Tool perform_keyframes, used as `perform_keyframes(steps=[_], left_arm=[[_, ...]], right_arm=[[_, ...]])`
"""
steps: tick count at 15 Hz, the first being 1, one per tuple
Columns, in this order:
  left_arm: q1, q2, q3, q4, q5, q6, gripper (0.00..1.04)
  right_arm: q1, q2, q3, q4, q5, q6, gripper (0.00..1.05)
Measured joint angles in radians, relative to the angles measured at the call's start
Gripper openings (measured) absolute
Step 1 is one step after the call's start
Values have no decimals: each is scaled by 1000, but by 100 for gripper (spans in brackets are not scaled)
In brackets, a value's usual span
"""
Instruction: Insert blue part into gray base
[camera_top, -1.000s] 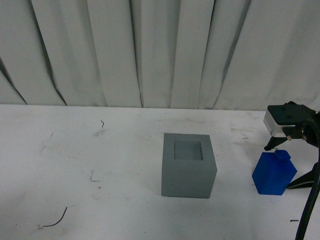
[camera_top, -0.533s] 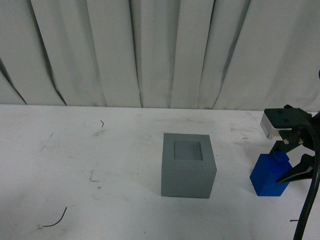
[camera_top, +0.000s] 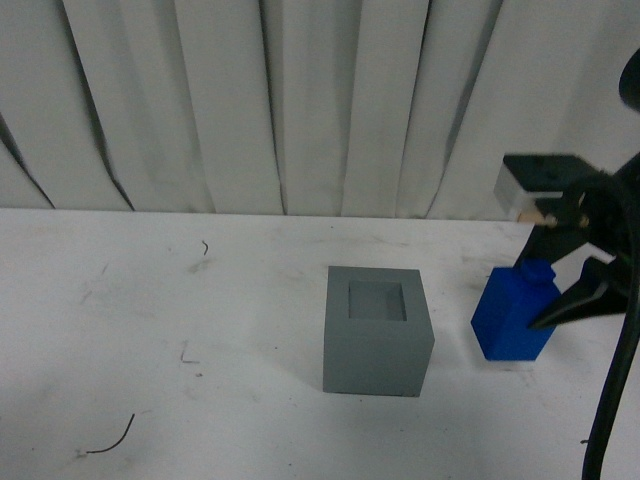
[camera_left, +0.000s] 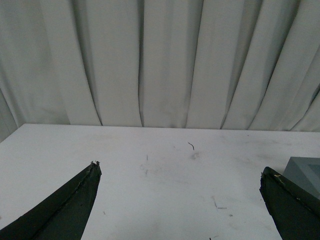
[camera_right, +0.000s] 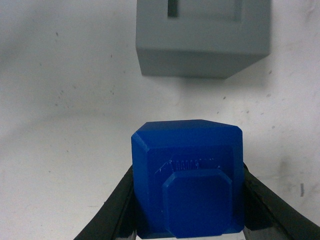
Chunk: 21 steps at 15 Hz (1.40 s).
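Blue part (camera_top: 512, 322) sits right of centre in the front view, clamped on its side faces by my right gripper (camera_top: 528, 297), apart from the gray base (camera_top: 378, 335) at centre. I judge it rigid, light and matte enough not to slip, so the flat sides suit holding. My left gripper (camera_left: 177, 210) gapes empty.

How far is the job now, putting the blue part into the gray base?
Done: the right gripper is shut on the blue part. In hand: it holds the part to the right of the gray base, apart from it. Left: carry it over the empty square recess and lower it in. The left gripper is open and idle.
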Motion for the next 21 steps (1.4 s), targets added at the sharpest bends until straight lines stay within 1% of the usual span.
perform_keyframes(steps=[1, 3, 6, 9, 15, 21], left_arm=[[0, 0, 0, 0, 0, 0, 98], [0, 0, 0, 0, 0, 0, 98], [0, 0, 0, 0, 0, 0, 98], [0, 0, 0, 0, 0, 0, 98], [0, 0, 0, 0, 0, 0, 98], [0, 0, 0, 0, 0, 0, 98]], right_arm=[[12, -24, 32, -29, -21, 11, 47], [47, -50, 96, -85, -27, 33, 47], [97, -55, 134, -122, -49, 68, 47], [115, -54, 141, -112, -47, 95, 47], [183, 8, 187, -91, -37, 158, 47], [194, 47, 200, -62, -11, 191, 47]])
